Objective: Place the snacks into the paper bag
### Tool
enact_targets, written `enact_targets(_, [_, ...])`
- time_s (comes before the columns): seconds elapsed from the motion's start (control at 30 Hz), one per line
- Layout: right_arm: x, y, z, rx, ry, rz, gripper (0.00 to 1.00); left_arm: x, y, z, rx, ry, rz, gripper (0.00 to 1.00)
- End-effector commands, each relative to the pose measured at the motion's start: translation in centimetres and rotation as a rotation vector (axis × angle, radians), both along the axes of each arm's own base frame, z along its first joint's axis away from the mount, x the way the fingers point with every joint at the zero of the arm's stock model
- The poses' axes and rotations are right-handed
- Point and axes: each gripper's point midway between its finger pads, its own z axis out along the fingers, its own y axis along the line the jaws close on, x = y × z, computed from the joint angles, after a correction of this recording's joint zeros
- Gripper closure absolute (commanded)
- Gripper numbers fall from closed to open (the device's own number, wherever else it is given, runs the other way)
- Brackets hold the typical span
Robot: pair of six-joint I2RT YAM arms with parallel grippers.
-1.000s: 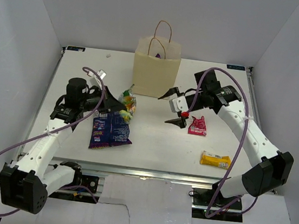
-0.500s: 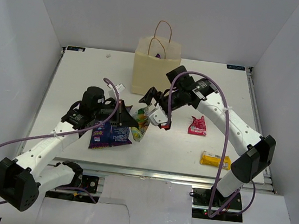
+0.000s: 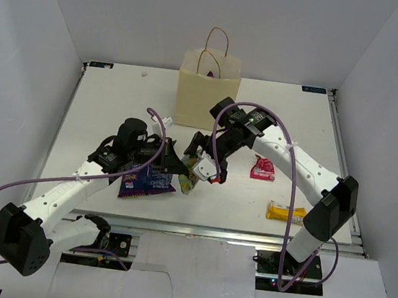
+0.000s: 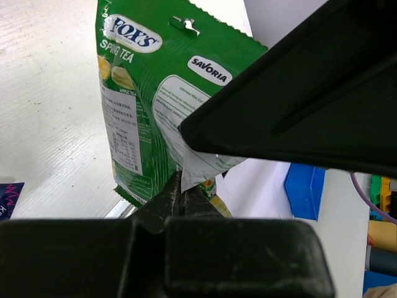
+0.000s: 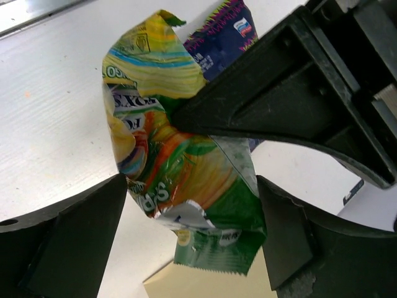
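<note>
My left gripper [image 3: 174, 165] is shut on one edge of the green-red candy bag [image 3: 189, 174] and holds it up off the table. In the left wrist view the jaws [image 4: 181, 186] pinch the bag's lower edge [image 4: 139, 105]. My right gripper [image 3: 204, 166] is open, with one finger on each side of the same bag [image 5: 180, 180] and a gap at each side [image 5: 192, 186]. The tan paper bag [image 3: 207, 92] stands upright behind them. The large blue-purple bag [image 3: 144, 179] lies under my left arm. A small pink packet [image 3: 263, 168] and a yellow bar [image 3: 285, 213] lie to the right.
White walls enclose the table [image 3: 103, 101] on the left, back and right. The right arm's purple cable [image 3: 220, 126] loops above the two grippers. My left gripper's black body [image 5: 298, 105] fills the upper right of the right wrist view.
My left gripper has lifted the green-red candy bag and carried it right, towards the middle. My right arm has swung left from beside the pink packet and now straddles the bag.
</note>
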Motion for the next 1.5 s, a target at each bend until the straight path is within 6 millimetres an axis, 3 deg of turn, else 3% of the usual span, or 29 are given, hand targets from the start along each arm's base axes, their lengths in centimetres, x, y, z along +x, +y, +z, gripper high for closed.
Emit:
enact_targets(0.0, [-1.2,-0.5,-1.3,-0.054,0.041,0.019,0.14,0.5,-0.5,2.8,-0.05,-0.089,-0.008,1.0])
enact_targets(0.67, [0.0,0.1,-3.1,-0.101,0.015,-0.059,0.33,0.2,-1.6,5.2,-0.094,-0.116,-0.056,1.0])
enact_targets(0.9, [0.5,0.4,-2.6,-0.084,0.028,-0.107,0.61,0.1,-2.0,5.8,-0.124,-0.111,-0.066,1.0])
enact_targets(0.97, [0.7,0.5,-2.5,-0.084,0.026,-0.125,0.64,-0.2,-2.0,6.1,-0.138,-0.122,-0.078,0.96])
enact_targets(1.0, [0.8,0.4,-2.4,-0.088,0.035,-0.142,0.74,-0.4,-2.0,6.3,-0.147,-0.127,-0.085,0.95])
enact_targets(1.13, [0.6,0.2,-1.7,-0.068,0.058,-0.161,0.92,-0.6,-2.0,7.1,-0.187,-0.156,-0.08,0.81])
enact_targets(1.3, [0.7,-0.4,-0.5,-0.031,0.082,-0.19,0.92,-1.1,-1.5,8.2,-0.205,-0.186,-0.063,0.56])
enact_targets(1.47, [1.6,-0.9,1.4,0.024,0.16,-0.267,0.92,-1.1,0.0,10.0,-0.16,-0.264,0.013,0.43])
